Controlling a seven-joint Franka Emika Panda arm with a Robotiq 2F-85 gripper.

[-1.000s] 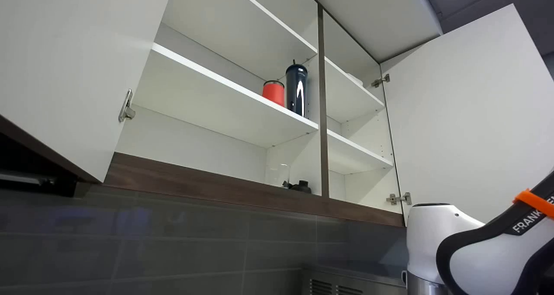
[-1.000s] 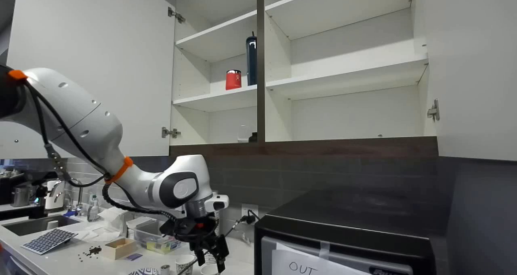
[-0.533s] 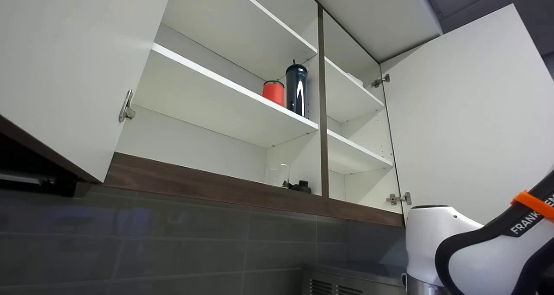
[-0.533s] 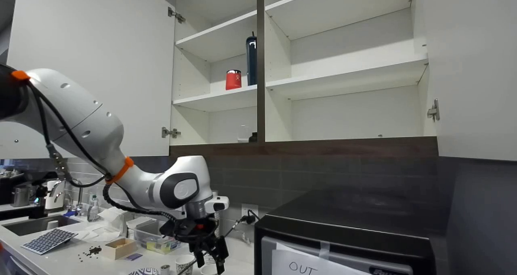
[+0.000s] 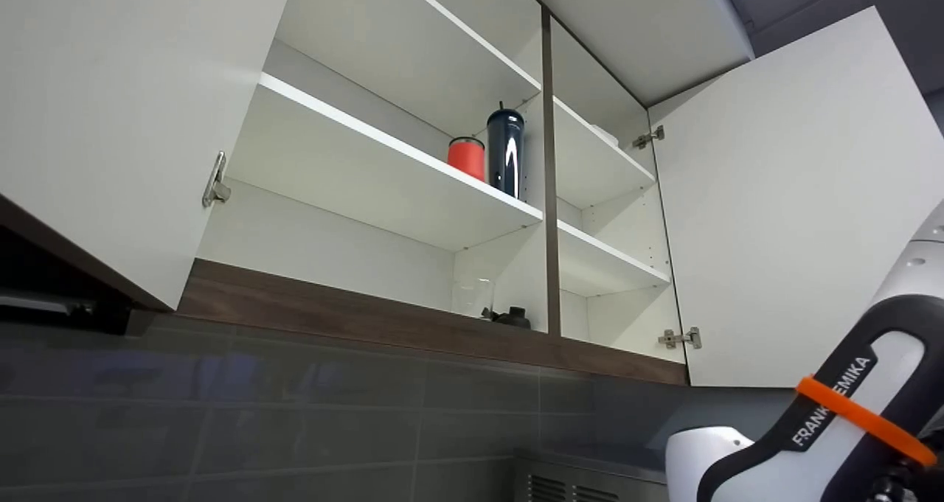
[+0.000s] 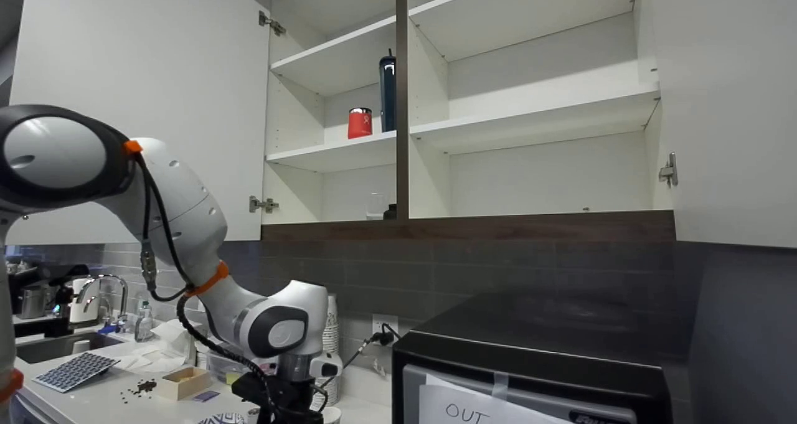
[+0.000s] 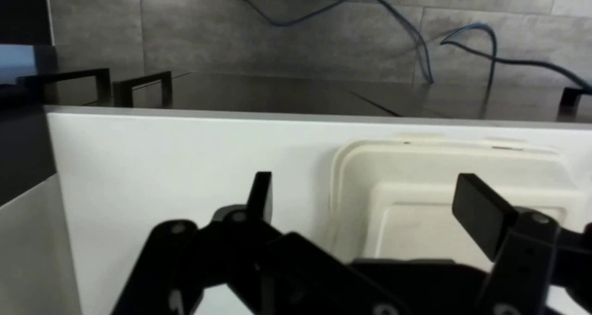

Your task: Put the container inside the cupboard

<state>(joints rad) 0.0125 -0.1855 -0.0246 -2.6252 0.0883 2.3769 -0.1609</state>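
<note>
Lower than a second ago, my gripper point(image 7: 363, 190) hangs, jaws apart, above the container point(image 7: 423, 225); I should straddle its edge squarely before closing.

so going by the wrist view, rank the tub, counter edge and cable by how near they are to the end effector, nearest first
1. Tub: right of centre, partly behind the end effector.
2. Counter edge: past the tub.
3. Cable: top of the view, beyond that edge.

Glare on dark bottle point(image 5: 506, 154); wall tiles point(image 5: 317, 417) dim, bluish reflections; wrist view soft.
</note>
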